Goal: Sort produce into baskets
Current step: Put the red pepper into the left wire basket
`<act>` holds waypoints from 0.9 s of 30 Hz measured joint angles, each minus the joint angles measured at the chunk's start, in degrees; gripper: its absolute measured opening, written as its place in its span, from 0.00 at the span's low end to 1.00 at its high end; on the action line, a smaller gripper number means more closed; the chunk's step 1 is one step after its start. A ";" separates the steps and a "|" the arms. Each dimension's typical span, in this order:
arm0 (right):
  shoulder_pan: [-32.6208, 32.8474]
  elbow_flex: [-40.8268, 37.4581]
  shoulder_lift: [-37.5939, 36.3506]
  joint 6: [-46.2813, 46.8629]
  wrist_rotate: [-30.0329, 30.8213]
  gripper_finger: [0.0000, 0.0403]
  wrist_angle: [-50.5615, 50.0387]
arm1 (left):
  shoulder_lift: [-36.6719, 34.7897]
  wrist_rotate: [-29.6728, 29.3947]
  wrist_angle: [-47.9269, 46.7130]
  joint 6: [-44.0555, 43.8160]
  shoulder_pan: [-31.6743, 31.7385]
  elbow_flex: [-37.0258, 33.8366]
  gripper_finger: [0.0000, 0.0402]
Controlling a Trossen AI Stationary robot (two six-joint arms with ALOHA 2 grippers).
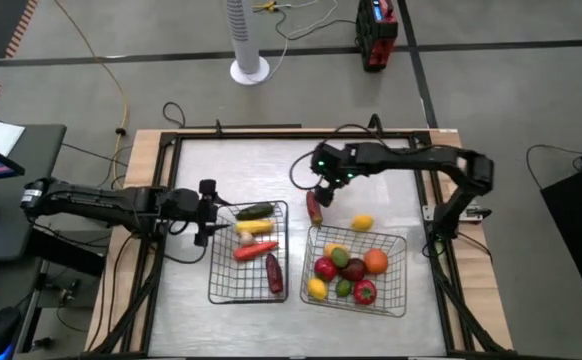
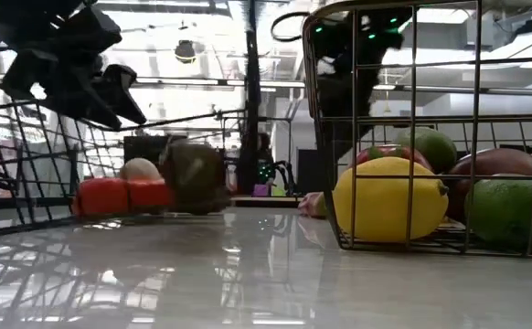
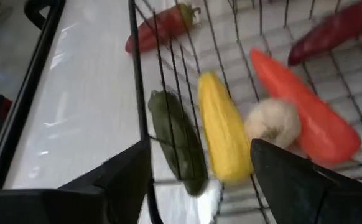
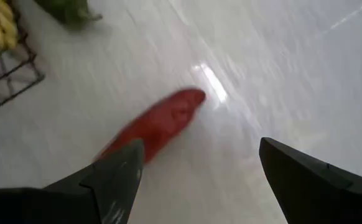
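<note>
My desk (image 1: 271, 160) is a pale, smooth sheet with a real shine, it mirrors the lights and the baskets like wet plastic, and its edge looks like bare light wood (image 1: 143, 150). Both baskets (image 1: 223, 285) are thin dark grey metal wire, a bit glossy. The lemon (image 2: 389, 199) looks like smooth plastic with a soft sheen, and so does the long red pepper (image 4: 159, 124) lying on the desk. The garlic (image 3: 272, 121) is duller, almost chalky. My right claw (image 4: 199, 180) has matt black fingers, plastic by the look of it.
</note>
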 joint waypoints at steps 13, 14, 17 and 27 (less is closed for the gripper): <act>0.75 12.88 10.01 -4.67 -2.63 0.86 -10.56 | 0.02 -0.15 -0.07 -1.19 -0.01 -0.10 0.65; 0.72 13.13 10.09 -4.66 -3.28 0.86 -10.91 | 0.02 -0.15 -0.05 -1.19 -0.01 -0.10 0.65; 1.02 13.13 10.63 -4.07 -3.61 0.86 -11.18 | 0.02 -0.19 -0.02 -0.77 -0.01 -0.13 0.65; 1.46 13.13 14.96 -2.23 -2.95 0.86 -8.63 | 0.08 -2.97 2.31 1.57 0.01 -0.24 0.65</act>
